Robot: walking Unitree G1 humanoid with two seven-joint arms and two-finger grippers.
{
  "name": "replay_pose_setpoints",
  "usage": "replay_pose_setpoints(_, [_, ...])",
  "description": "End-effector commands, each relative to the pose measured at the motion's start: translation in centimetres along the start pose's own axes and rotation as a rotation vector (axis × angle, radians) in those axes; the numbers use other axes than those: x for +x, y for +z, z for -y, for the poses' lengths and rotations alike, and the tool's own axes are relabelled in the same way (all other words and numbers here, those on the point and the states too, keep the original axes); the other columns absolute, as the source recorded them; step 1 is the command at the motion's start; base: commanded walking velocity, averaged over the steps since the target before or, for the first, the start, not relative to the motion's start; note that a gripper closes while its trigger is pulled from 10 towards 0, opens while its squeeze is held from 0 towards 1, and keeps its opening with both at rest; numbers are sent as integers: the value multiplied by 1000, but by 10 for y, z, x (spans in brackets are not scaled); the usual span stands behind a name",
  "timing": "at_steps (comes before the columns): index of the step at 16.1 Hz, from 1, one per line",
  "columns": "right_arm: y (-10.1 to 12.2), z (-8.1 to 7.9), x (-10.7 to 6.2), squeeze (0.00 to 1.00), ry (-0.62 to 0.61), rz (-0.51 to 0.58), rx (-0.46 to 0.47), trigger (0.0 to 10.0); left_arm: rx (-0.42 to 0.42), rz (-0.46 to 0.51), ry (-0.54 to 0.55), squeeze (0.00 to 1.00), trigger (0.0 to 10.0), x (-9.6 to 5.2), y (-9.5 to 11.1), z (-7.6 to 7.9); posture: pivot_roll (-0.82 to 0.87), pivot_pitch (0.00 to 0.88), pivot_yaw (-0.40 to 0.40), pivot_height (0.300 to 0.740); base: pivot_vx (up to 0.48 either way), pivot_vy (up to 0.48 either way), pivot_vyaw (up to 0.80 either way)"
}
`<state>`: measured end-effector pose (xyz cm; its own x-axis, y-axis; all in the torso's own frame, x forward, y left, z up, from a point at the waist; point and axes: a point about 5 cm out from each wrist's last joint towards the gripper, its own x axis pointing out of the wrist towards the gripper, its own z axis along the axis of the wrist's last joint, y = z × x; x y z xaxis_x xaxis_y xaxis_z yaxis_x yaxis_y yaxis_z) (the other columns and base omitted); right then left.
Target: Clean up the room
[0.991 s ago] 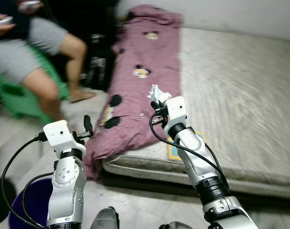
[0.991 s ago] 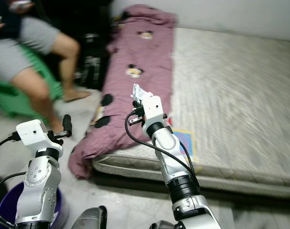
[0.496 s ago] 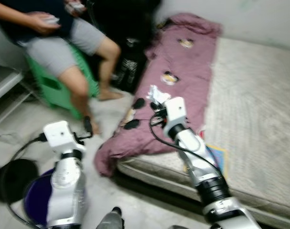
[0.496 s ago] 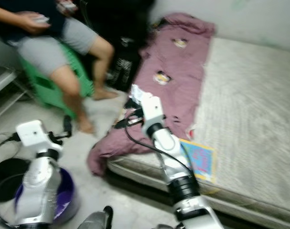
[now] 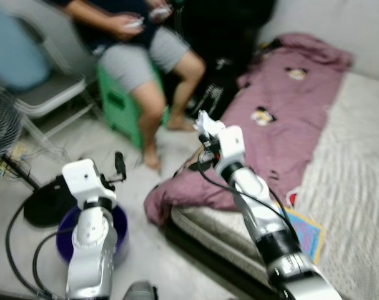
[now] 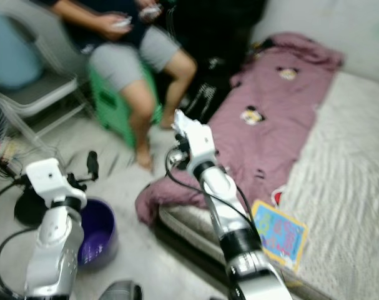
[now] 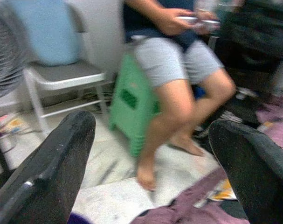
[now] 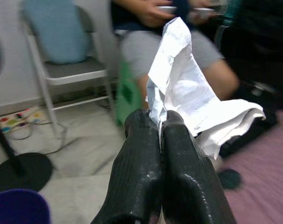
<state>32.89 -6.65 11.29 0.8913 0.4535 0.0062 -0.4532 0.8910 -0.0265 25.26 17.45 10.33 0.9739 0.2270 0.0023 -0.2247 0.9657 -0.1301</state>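
Note:
A crumpled white paper sticks up from my right gripper, which is shut on it. The gripper is held up over the floor, beside the edge of the mattress. My left gripper is open with nothing between its wide-spread fingers; it hovers lower down on my left. A purple bucket stands on the floor right under my left arm, and its rim also appears in the right wrist view.
A person sits on a green stool straight ahead, with bare feet on the floor. A white chair and a fan on a black base stand to the left. To the right a maroon blanket hangs off the mattress, which bears a colourful book.
The whole view has swung to the left, bringing the person, chair, fan and more of the bucket into sight. My right gripper still holds the paper; both arms keep their pose.

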Motion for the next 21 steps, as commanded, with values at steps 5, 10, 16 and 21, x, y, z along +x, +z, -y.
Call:
replay_pose_setpoints(5, [11,-16,13,0,84,37,-17,10000,5,14,119,0,10000,-11,0,-17,59,0,-87,740,0,0,800])
replay_pose_setpoints(10, [7,-6,6,0,45,42,-30,10000,0,0,64,0,10000,-6,-3,-8,8,0,-52,740,0,0,800])
replay_pose_setpoints(16, [9,-11,8,0,84,47,-35,10000,2,12,96,0,10000,-10,-2,-7,34,3,-88,740,0,0,133])
replay_pose_setpoints(21, [8,-4,8,0,38,47,-50,10000,14,18,156,0,10000,-15,-2,-17,52,6,-110,740,0,0,0])
